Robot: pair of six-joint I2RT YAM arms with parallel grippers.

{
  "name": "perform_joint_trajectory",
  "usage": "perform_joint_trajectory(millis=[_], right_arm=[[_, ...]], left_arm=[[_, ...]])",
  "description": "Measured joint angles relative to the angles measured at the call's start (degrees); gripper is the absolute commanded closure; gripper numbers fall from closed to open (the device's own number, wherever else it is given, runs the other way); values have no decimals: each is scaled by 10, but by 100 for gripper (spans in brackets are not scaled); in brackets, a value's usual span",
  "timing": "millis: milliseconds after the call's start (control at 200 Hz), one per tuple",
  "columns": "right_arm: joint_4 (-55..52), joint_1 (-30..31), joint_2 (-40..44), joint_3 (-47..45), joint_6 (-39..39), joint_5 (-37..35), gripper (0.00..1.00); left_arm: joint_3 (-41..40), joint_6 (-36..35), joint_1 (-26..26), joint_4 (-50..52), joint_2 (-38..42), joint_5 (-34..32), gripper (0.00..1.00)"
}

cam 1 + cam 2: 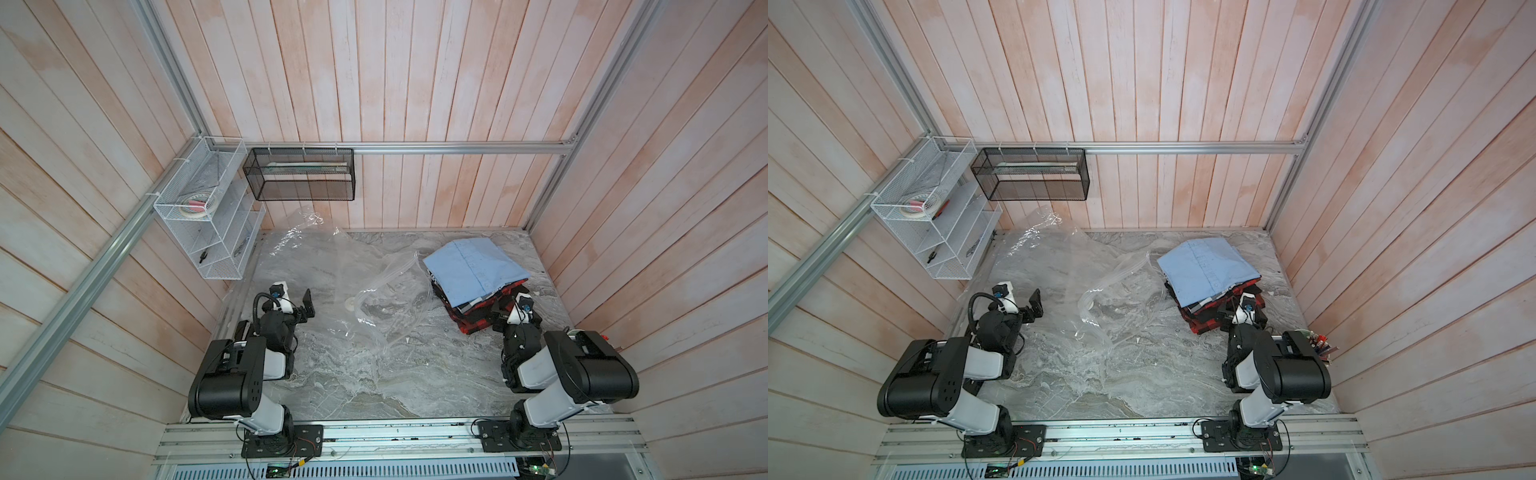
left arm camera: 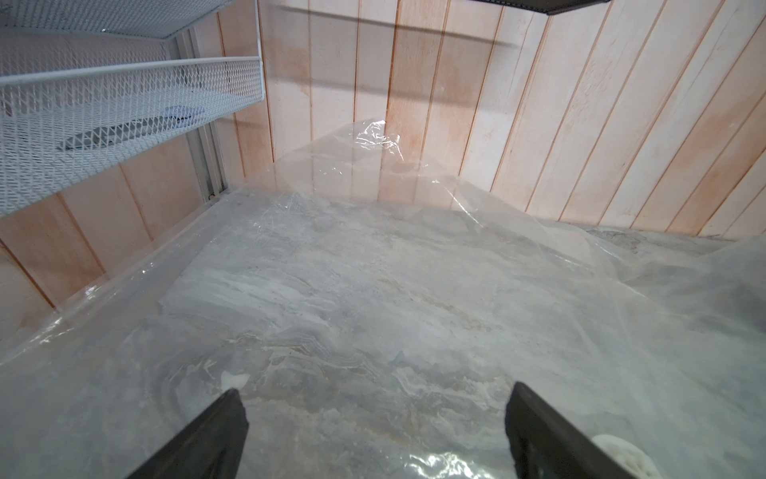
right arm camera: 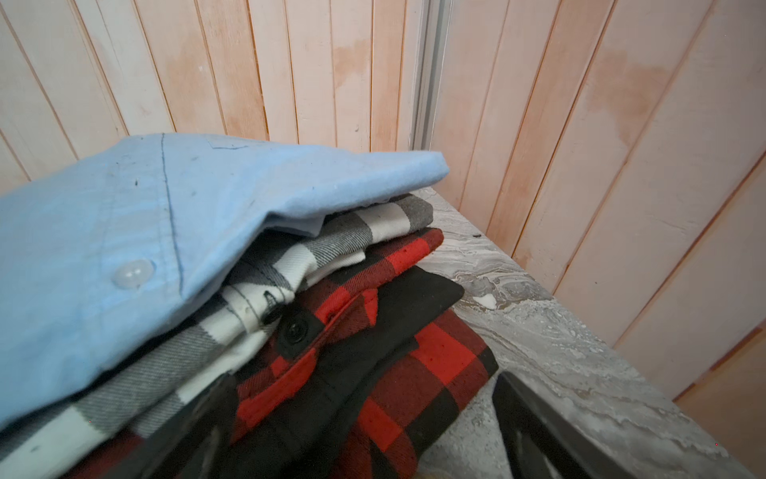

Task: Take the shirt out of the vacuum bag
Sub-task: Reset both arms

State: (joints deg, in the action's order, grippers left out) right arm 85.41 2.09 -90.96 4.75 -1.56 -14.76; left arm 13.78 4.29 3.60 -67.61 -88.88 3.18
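On the table (image 1: 436, 395), vacuum bag (image 1: 374, 291) near folded shirt pile (image 1: 473, 266).

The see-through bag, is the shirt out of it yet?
Looks done: the vacuum bag lies empty, and the light blue shirt tops a folded pile beside it. In hand: nothing; the left gripper and right gripper are both open. Left: seemingly nothing.
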Motion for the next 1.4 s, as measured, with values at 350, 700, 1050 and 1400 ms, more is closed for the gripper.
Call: perform_joint_trajectory(millis=[350,700,1050,1400], right_arm=[[-68,-28,11,71,3,83,2],[-77,-28,11,71,3,92,2],[-79,-28,11,71,3,94,2],[-79,-28,11,71,3,94,2]], left_arm=[[0,0,0,-6,0,-4,0],[0,0,0,-6,0,-4,0],[0,0,0,-6,0,-5,0],[0,0,0,-6,0,-5,0]])
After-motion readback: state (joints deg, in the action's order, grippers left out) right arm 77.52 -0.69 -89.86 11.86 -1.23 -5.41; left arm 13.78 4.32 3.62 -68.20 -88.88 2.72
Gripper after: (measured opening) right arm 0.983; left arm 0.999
